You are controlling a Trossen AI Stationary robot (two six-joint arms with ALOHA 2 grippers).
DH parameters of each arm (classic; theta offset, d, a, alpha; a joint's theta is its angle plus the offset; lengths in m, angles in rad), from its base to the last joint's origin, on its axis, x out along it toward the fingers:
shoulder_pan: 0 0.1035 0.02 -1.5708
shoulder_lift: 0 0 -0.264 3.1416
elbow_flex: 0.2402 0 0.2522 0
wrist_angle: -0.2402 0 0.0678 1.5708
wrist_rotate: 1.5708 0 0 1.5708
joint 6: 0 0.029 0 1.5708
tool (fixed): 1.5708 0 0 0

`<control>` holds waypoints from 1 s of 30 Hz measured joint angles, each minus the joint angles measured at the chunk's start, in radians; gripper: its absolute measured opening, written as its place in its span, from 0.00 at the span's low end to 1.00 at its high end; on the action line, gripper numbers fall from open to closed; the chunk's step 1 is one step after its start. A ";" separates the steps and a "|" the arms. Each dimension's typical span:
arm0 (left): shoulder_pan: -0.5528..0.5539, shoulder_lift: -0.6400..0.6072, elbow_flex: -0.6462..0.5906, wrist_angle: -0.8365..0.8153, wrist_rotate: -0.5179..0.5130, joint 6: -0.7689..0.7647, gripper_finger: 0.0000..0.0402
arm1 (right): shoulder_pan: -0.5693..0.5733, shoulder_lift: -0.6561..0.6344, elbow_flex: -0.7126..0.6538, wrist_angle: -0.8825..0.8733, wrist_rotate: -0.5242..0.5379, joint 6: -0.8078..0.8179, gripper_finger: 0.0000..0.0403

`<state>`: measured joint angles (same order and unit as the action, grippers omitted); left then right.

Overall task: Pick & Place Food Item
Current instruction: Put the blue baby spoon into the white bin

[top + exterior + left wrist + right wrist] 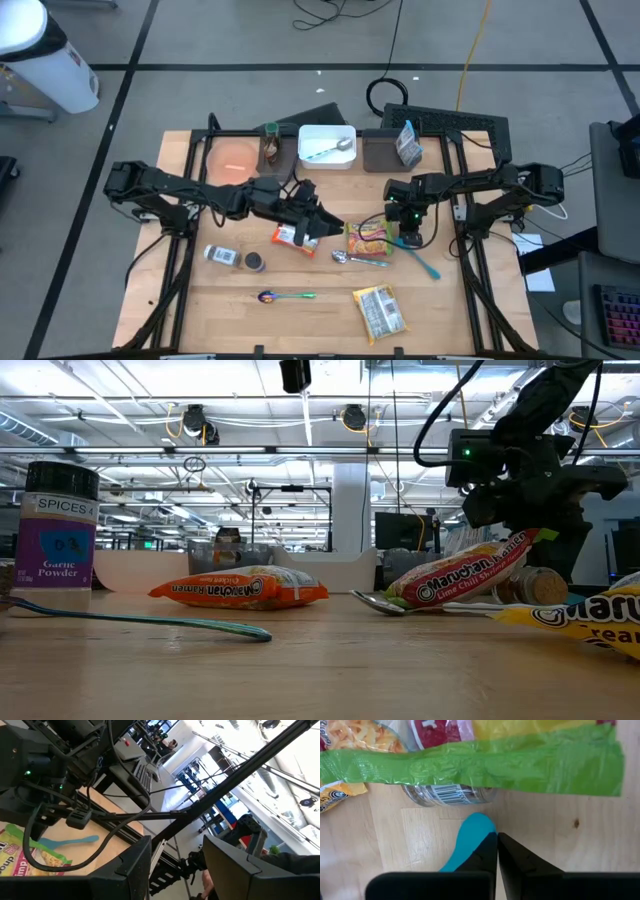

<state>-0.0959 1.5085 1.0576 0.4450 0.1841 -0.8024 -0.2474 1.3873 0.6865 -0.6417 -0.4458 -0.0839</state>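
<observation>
The wooden table was seen spread with food packets and cutlery, with a white bin at its back edge.

The left gripper was held well above the table's middle, above and to the side of an orange ramen packet. Its fingers were spread, and nothing was seen between them. The orange packet was found lying flat on the wood.

The right gripper was lowered just beside the lime-chili ramen packet. Its fingers were clenched tightly together, and no part of the packet was caught between them. A teal spoon was judged the likely item to be moved. The packet was seen on the table, tilted up and propped on a small jar.

The end of the teal spoon was found right at the clenched fingertips. Whether it was pinched there could not be told.

The task was judged to be at an early stage. No food item was seen lifted or carried, and every packet in view was resting on the table. The spoon's lift and its placing were judged yet to be done. The place meant for it could not be told from the pictures.
</observation>
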 joint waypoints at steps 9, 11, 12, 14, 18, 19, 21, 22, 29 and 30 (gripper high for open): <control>0.000 0.000 0.000 -0.002 0.000 0.009 0.46 | 0.000 -0.079 0.000 -0.071 0.003 0.056 0.00; 0.000 0.000 0.000 -0.006 0.000 0.012 0.46 | 0.000 -0.116 0.007 -0.073 0.001 0.082 0.00; 0.000 0.000 0.000 -0.008 0.000 0.014 0.46 | 0.000 -0.133 0.010 -0.070 0.001 0.097 0.00; 0.000 0.000 0.000 -0.009 0.000 0.019 0.46 | 0.000 -0.167 0.010 -0.069 0.003 0.126 0.00; 0.002 0.000 0.000 -0.009 0.000 0.035 0.46 | 0.000 -0.226 0.023 -0.072 0.000 0.185 0.00; 0.003 0.000 0.000 -0.009 0.000 0.039 0.46 | 0.000 -0.240 0.026 -0.075 0.000 0.202 0.00; 0.006 0.000 0.000 -0.009 0.000 0.040 0.46 | 0.001 -0.266 0.033 -0.075 -0.001 0.231 0.00; 0.008 0.000 0.000 -0.009 0.000 0.040 0.46 | 0.001 -0.278 0.038 -0.075 -0.002 0.244 0.00; 0.010 0.000 0.000 -0.010 0.000 0.042 0.46 | 0.001 -0.349 0.094 -0.073 -0.004 0.331 0.00; 0.010 0.000 0.000 -0.010 0.000 0.042 0.46 | 0.001 -0.356 0.105 -0.069 -0.004 0.344 0.00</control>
<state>-0.0856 1.5085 1.0576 0.4354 0.1844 -0.7605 -0.2466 1.0314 0.7920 -0.7110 -0.4496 0.2598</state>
